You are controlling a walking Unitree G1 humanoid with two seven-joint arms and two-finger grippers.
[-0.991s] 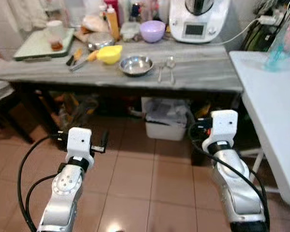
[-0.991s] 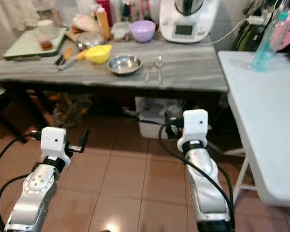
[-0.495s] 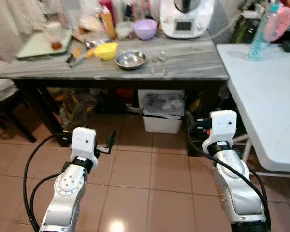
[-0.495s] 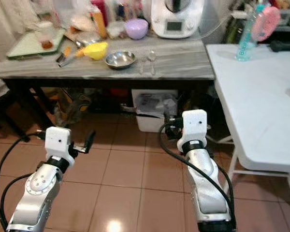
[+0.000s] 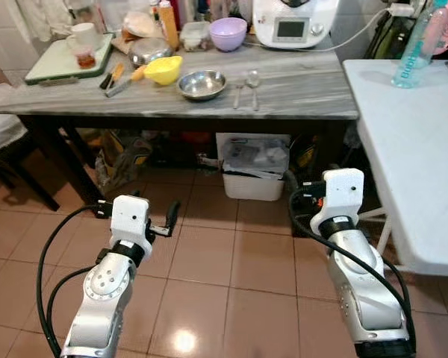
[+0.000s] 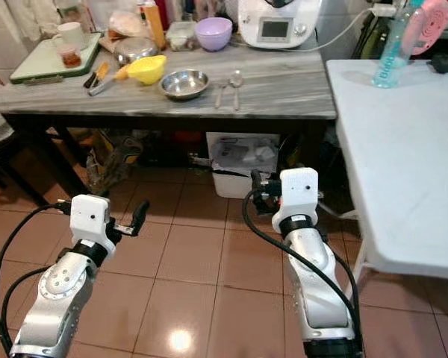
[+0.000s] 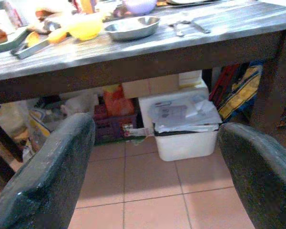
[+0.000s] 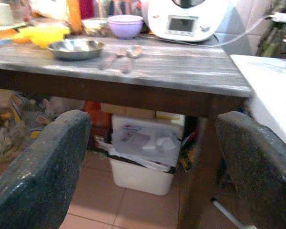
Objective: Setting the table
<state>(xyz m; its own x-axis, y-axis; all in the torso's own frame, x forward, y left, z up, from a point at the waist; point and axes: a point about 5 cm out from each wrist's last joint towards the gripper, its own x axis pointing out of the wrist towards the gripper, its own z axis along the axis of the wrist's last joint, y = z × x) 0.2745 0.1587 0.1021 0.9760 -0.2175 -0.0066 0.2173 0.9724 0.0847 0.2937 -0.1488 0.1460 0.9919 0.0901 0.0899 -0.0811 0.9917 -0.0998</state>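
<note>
- Both hands are empty and at about bench-top height over the tiled floor, short of the long grey wood-grain bench [image 5: 299, 93]. The left hand [image 7: 152, 157] has its fingers spread wide apart, and so does the right hand [image 8: 148, 157]. Nothing is grabbed yet.
- The stuff to set looks like the shiny round steel bowl [image 5: 202, 83] and the two metal spoons [image 5: 246, 82], sitting mid-bench toward the front edge, spoons just beside the bowl on its right. The white plastic table [image 5: 418, 149] along the robot's right is probably where they go, just my guess.
- Biggest risk imo: the spoons lie flat and thin on the top, so long fingers could skate over them or shove one off the front edge.
- The steel bowl is slick and shallow. A pinch on the rim could tip it or send it sliding into the yellow plastic scoop-shaped bowl [image 5: 164, 69] just left of it.
- Walking in closer, the right arm could clip the white table's near edge, since it's already close to it.
- The white bin [image 5: 255, 168] under the bench sits where feet might want to go.
</note>
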